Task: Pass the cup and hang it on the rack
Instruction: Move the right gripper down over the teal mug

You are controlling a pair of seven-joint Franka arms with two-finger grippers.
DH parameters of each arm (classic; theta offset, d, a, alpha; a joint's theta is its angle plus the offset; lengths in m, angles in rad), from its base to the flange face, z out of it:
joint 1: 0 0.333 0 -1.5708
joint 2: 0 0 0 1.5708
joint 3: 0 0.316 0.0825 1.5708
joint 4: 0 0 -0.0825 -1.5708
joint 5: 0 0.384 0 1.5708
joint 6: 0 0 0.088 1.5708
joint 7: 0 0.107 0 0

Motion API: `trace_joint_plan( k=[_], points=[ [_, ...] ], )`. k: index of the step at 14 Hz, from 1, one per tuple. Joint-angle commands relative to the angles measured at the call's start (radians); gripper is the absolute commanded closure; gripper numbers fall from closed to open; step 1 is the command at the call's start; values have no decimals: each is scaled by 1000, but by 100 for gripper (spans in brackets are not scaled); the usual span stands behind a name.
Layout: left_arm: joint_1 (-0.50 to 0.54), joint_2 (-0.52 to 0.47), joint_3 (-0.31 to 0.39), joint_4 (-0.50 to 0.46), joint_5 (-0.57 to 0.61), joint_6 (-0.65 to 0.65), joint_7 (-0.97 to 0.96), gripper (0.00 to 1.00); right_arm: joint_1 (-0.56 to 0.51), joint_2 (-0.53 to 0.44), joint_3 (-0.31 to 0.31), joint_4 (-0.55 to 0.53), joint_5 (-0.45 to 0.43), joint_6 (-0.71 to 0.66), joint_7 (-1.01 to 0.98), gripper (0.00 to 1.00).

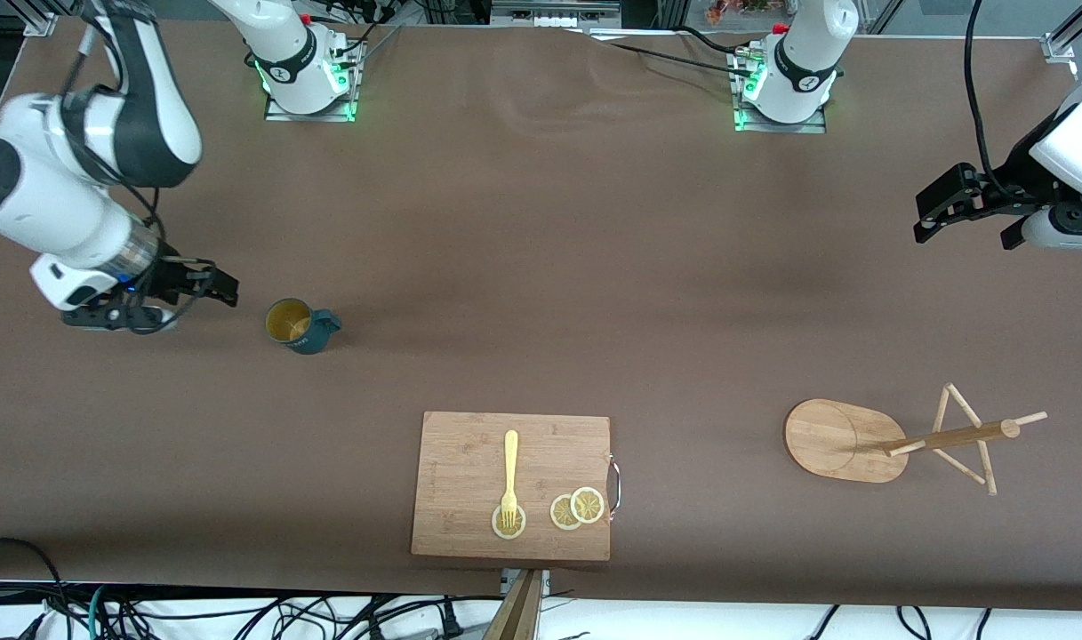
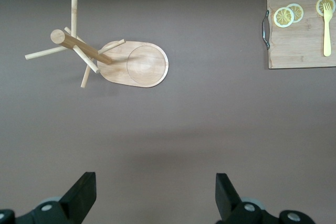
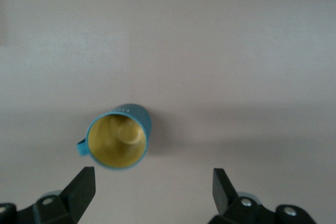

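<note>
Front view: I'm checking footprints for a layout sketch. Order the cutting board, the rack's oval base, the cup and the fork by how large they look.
1. Cutting board, clearly largest.
2. Rack's oval base.
3. Fork and cup: unsure. The fork is longer but thin; the cup is shorter and wider.

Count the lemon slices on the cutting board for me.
3, all on the cutting board at its edge nearest the front camera: one lemon slice under the fork tines, two overlapping beside the metal handle.
</note>
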State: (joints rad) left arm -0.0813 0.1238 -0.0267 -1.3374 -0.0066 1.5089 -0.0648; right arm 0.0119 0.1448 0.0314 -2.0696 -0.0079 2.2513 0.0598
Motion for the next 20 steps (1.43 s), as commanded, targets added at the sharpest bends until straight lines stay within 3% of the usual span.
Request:
trace_joint_plan(
  k=[1, 6, 10, 11, 13, 14, 15, 20],
  points=[
    [-1, 14, -2, 40, 0, -21, 3, 0, 2, 41, 7, -63, -10, 137, -11, 1],
    [2, 14, -2, 35, 5, -21, 3, 0, 11, 125, 7, -61, -9, 212, -11, 3],
    [2, 14, -2, 38, 5, -21, 6, 0, 29, 162, 7, -63, -9, 212, -11, 14],
    [2, 14, -2, 38, 8, -21, 8, 0, 33, 173, 7, -64, -10, 212, -12, 22],
    [2, 14, -2, 40, 7, -19, 8, 0, 34, 197, 7, -69, -14, 209, -32, 77],
    [0, 16, -2, 40, 8, -18, 10, 0, 34, 200, 7, -67, -14, 209, -37, 93],
    [-1, 16, -2, 40, 8, -18, 8, 0, 36, 206, 7, -61, -14, 205, -37, 100],
    [-6, 16, -2, 41, 10, -18, 10, 0, 57, 203, 7, -17, -14, 179, -32, 100]
  ],
)
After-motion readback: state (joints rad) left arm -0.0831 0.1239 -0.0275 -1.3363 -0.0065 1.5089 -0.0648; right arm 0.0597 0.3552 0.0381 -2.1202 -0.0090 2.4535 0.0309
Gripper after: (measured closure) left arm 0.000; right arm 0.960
